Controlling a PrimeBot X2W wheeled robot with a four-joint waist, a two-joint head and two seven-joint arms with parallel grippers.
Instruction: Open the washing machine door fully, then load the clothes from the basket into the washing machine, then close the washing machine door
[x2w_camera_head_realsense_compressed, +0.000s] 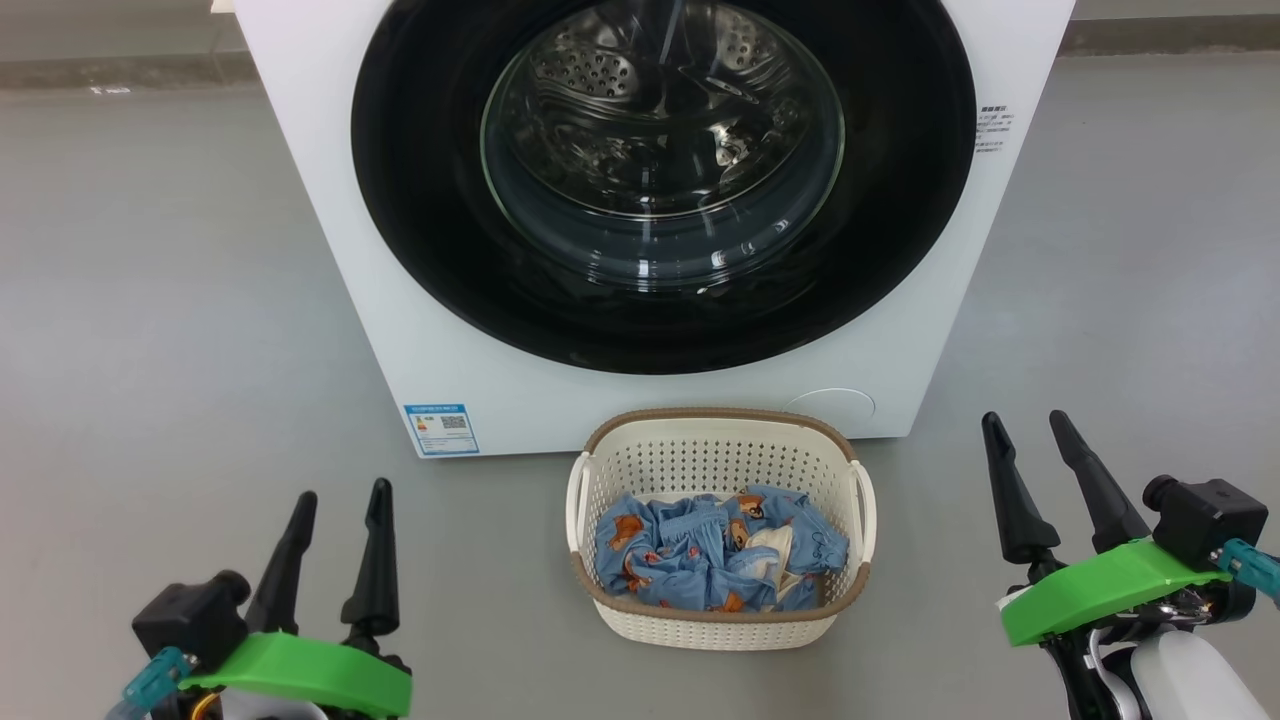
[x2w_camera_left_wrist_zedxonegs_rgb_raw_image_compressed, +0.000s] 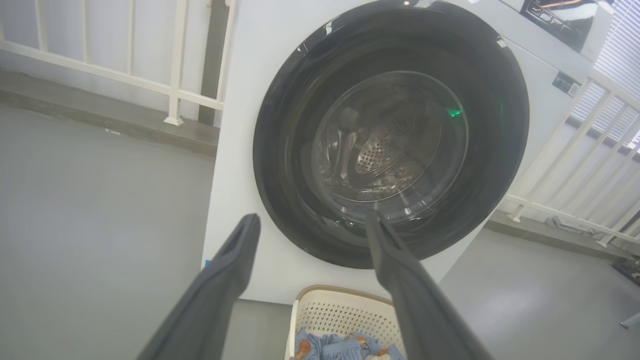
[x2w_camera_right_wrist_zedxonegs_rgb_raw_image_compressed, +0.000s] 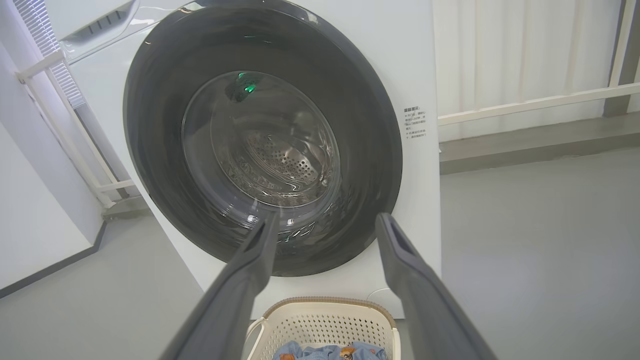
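Note:
The white washing machine (x2w_camera_head_realsense_compressed: 320, 210) stands ahead with its round black washing machine door (x2w_camera_head_realsense_compressed: 420, 230) shut flat against the front; the steel drum shows through the glass window. On the floor right before it sits the cream basket (x2w_camera_head_realsense_compressed: 720, 460), holding crumpled blue bear-print clothes (x2w_camera_head_realsense_compressed: 700, 560). My left gripper (x2w_camera_head_realsense_compressed: 340, 498) is open at the lower left, well left of the basket. Low on the right, my right gripper (x2w_camera_head_realsense_compressed: 1025, 418) is open too, with nothing between its fingers. The door (x2w_camera_left_wrist_zedxonegs_rgb_raw_image_compressed: 290, 165) and basket (x2w_camera_left_wrist_zedxonegs_rgb_raw_image_compressed: 340, 310) also appear in the left wrist view, and the door (x2w_camera_right_wrist_zedxonegs_rgb_raw_image_compressed: 360, 165) and basket (x2w_camera_right_wrist_zedxonegs_rgb_raw_image_compressed: 325, 320) in the right wrist view.
Grey floor (x2w_camera_head_realsense_compressed: 150, 300) spreads on both sides of the machine. A white railing (x2w_camera_left_wrist_zedxonegs_rgb_raw_image_compressed: 175, 75) runs behind it at the left and another railing (x2w_camera_right_wrist_zedxonegs_rgb_raw_image_compressed: 525, 102) at the right. A blue label (x2w_camera_head_realsense_compressed: 440, 428) sits on the machine's lower left front.

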